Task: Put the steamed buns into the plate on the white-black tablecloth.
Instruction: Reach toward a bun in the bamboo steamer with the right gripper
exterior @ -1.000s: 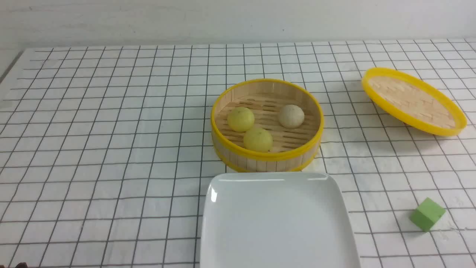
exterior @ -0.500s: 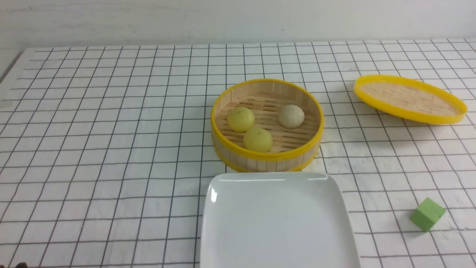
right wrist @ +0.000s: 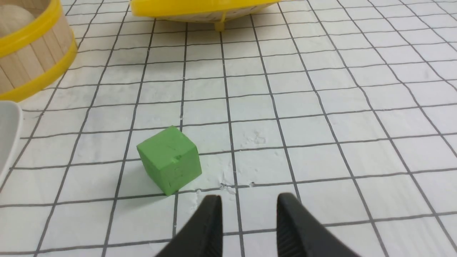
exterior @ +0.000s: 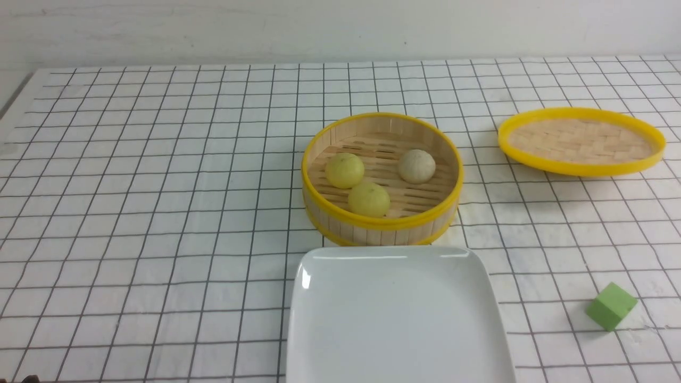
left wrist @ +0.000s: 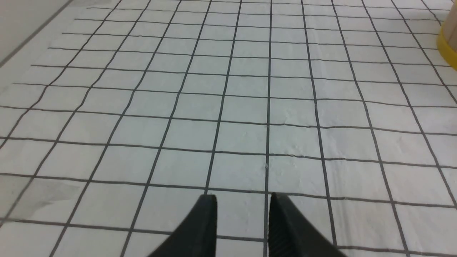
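Note:
Three steamed buns sit in a round yellow-rimmed bamboo steamer [exterior: 383,226] at the table's middle: two pale yellow buns [exterior: 345,170] [exterior: 368,199] and one beige-white bun [exterior: 416,166]. The white rounded-square plate [exterior: 399,319] lies empty just in front of the steamer on the white-black tablecloth [exterior: 159,213]. Neither gripper shows in the front view. My left gripper [left wrist: 242,201] is open and empty over bare cloth, far left of the steamer. My right gripper [right wrist: 250,201] is open and empty, just beside the green cube [right wrist: 169,165].
The yellow-rimmed bamboo lid [exterior: 582,141] rests upside down on its knob at the back right. The green cube [exterior: 611,306] sits at the front right, right of the plate. In the right wrist view the steamer wall [right wrist: 32,60], the lid [right wrist: 200,9] and the plate edge [right wrist: 7,135] show.
The bamboo lid has gone from steeply tilted to nearly level on its knob and shifted a little left. The buns, steamer, plate and cube have not moved.

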Robot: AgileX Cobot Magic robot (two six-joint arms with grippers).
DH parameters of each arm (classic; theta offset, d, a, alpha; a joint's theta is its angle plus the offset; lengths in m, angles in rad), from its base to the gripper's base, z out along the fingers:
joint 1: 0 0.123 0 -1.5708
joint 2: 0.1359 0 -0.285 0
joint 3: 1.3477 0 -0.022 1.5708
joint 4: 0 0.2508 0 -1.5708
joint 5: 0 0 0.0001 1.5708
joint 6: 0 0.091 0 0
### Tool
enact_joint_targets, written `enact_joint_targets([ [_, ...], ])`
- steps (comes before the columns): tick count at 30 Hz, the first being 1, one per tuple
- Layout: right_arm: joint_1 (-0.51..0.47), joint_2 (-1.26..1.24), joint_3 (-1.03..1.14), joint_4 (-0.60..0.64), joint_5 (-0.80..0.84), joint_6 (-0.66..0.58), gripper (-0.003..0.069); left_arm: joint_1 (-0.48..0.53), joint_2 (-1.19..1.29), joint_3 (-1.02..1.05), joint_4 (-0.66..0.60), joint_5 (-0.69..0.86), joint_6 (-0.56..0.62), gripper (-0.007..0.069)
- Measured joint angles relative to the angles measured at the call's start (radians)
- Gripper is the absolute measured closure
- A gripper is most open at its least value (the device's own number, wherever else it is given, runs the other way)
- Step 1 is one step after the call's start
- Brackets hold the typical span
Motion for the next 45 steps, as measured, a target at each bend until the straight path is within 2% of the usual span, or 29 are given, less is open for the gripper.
enact_joint_targets([
  [6,0.000,0.000,0.000,0.009,0.000,0.006,0.0419,0.000,0.000,0.000,-0.008,0.000,-0.011,0.0384],
  [9,0.000,0.000,0.000,0.091,-0.008,0.055,0.0419,0.000,0.000,0.000,-0.072,-0.002,-0.075,0.0384],
  [12,0.000,0.000,0.009,0.383,-0.047,0.260,0.0419,0.000,0.000,0.001,-0.378,-0.006,-0.324,0.0384],
  [16,0.000,0.000,0.009,0.563,-0.075,0.347,0.0419,0.000,0.000,0.005,-0.668,-0.006,-0.594,0.0384],
  [18,0.000,0.000,0.009,0.604,-0.084,0.357,0.0419,0.000,0.000,0.009,-0.732,-0.007,-0.651,0.0384],
  [21,0.000,0.000,0.009,0.633,-0.086,0.362,0.0419,0.000,0.000,0.009,-0.756,-0.021,-0.678,0.0384],
  [24,0.000,0.000,0.007,0.642,-0.078,0.361,0.0421,0.000,0.000,0.007,-0.762,-0.043,-0.650,0.0389],
  [27,0.000,0.000,-0.080,0.637,-0.023,0.297,0.0468,0.000,0.000,-0.112,-0.755,0.013,-0.493,0.0414],
  [28,0.000,0.000,-0.149,0.612,-0.011,0.239,0.0509,0.001,0.000,-0.170,-0.743,0.036,-0.418,0.0429],
  [29,0.000,0.000,-0.149,0.606,-0.009,0.229,0.0516,0.001,0.000,-0.195,-0.740,0.045,-0.406,0.0432],
  [30,0.000,0.005,-0.237,0.560,0.007,0.153,0.0568,0.003,0.004,-0.269,-0.720,0.077,-0.324,0.0456],
  [32,0.000,0.047,-0.337,0.472,0.058,0.072,0.0638,0.004,0.055,-0.385,-0.679,0.152,-0.248,0.0512],
  [35,0.000,0.194,-0.472,0.320,0.214,0.022,0.0670,0.005,0.220,-0.516,-0.587,0.376,-0.199,0.0603],
  [36,0.000,0.206,-0.479,0.311,0.227,0.022,0.0670,0.005,0.247,-0.528,-0.573,0.410,-0.199,0.0609],
  [37,0.000,0.311,-0.524,0.243,0.342,0.024,0.0666,0.005,0.343,-0.565,-0.521,0.529,-0.194,0.0622],
  [39,0.000,0.435,-0.552,0.206,0.464,0.031,0.0661,0.005,0.466,-0.597,-0.463,0.664,-0.181,0.0622],
  [42,0.000,0.618,-0.563,0.247,0.564,-0.002,0.0657,0.005,0.645,-0.618,-0.401,0.776,-0.126,0.0622],
  [44,0.000,0.741,-0.567,0.374,0.567,-0.113,0.0656,0.005,0.739,-0.621,-0.393,0.786,-0.070,0.0622],
  [45,0.000,0.741,-0.567,0.374,0.567,-0.131,0.0655,0.005,0.747,-0.621,-0.393,0.786,-0.070,0.0622],
])
